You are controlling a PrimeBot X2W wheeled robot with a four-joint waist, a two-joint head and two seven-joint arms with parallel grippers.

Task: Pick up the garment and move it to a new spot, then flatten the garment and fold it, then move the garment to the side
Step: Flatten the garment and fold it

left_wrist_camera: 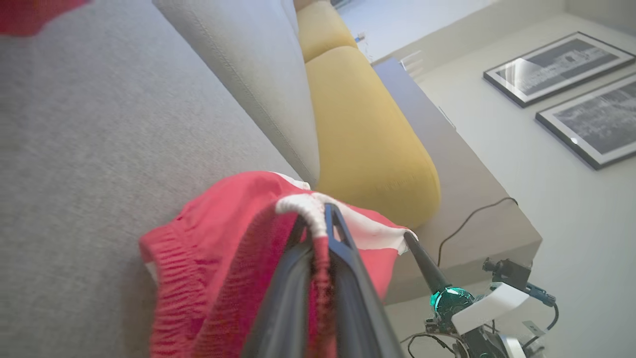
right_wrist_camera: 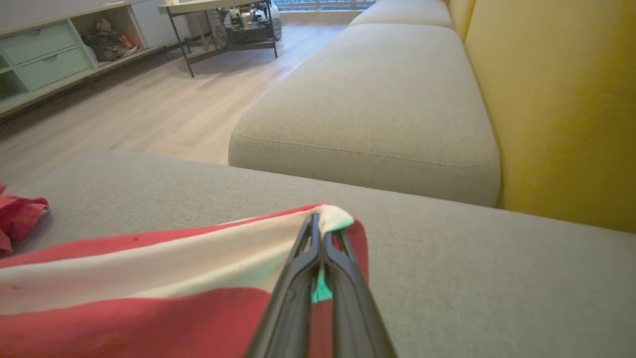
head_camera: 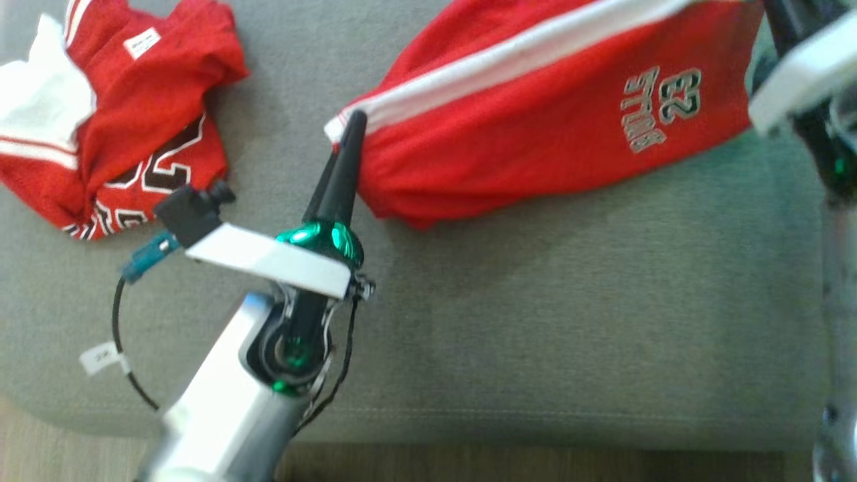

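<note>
My left gripper (head_camera: 351, 127) is closed on one end of the red shorts (head_camera: 535, 134); my right gripper (right_wrist_camera: 320, 233) is pinched on the white-striped edge at the other end; the shorts hang stretched between them, low over the grey sofa seat (head_camera: 535, 321). I judge this the flattening step; next I should lower both ends evenly. A crumpled jersey (head_camera: 134, 120) lies well apart; yellow cushion (left_wrist_camera: 367, 134) behind, wooden floor (right_wrist_camera: 149, 109) beyond.

I see red shorts (head_camera: 535, 127), white side stripe, grey "23" print; second red garment (head_camera: 127, 114), white trim, black numerals; grey sofa (head_camera: 535, 321); yellow cushion (left_wrist_camera: 367, 134).
</note>
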